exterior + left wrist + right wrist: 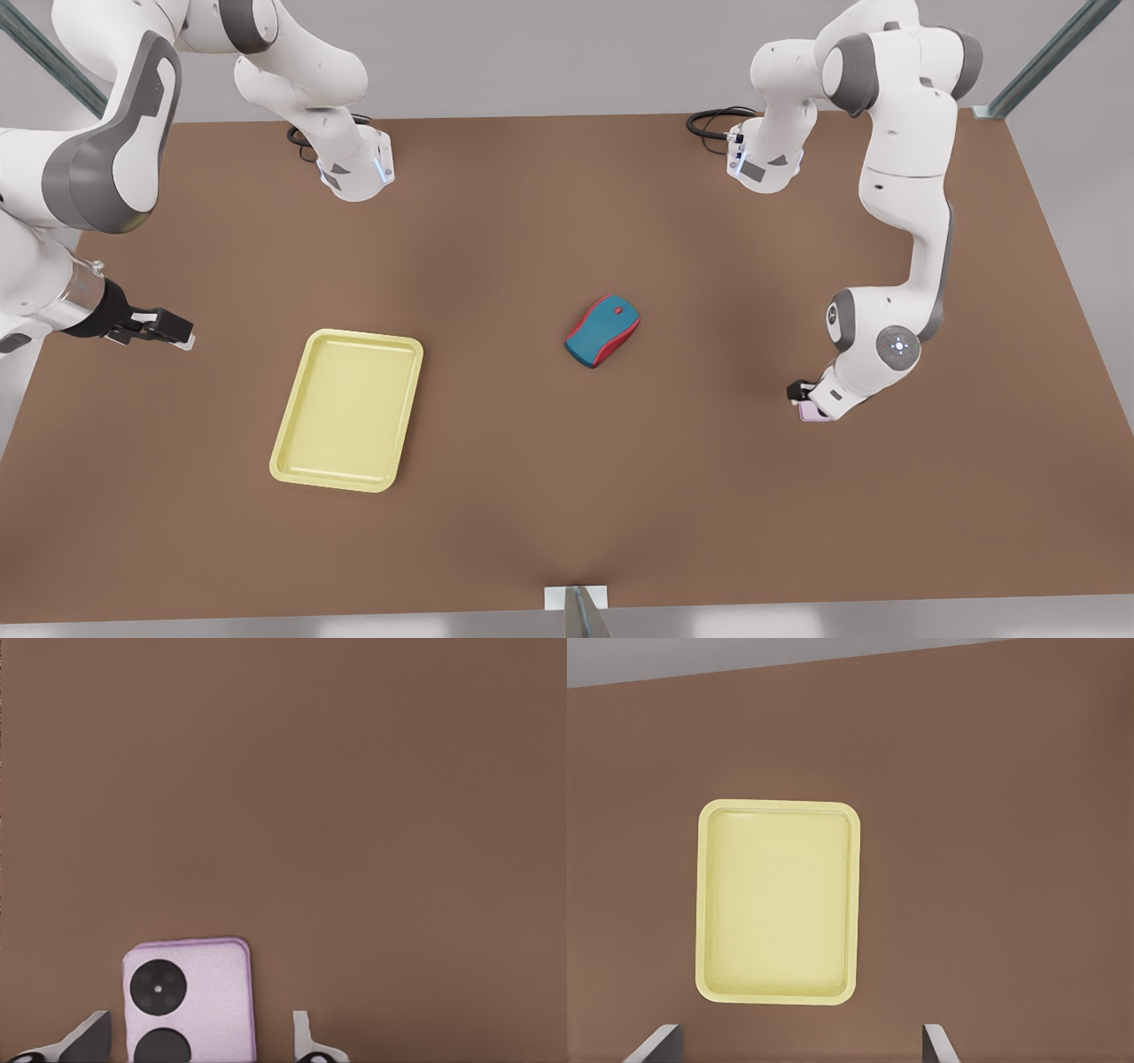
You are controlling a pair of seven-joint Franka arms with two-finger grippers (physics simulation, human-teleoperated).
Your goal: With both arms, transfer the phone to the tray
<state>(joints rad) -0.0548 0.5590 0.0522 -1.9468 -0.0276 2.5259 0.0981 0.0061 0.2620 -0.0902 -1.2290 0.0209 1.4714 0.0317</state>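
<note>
The pale lilac phone (199, 988) lies flat on the brown table, its two black camera circles facing up. My left gripper (199, 1047) is low over it and open, one finger on each side and a gap still showing beside the phone. In the front view this gripper (802, 394) is at the front view's right, and a sliver of the phone (815, 414) peeks out under it. The pale yellow tray (347, 409) lies empty toward the front view's left. My right gripper (164, 330) hovers left of the tray, open (797, 1052), looking at the tray (778, 902).
A blue-and-red computer mouse (602, 330) rests near the table's middle, between the tray and the phone. Both arm bases (354, 173) stand at the table's far edge. A metal post (576, 611) stands at the near edge.
</note>
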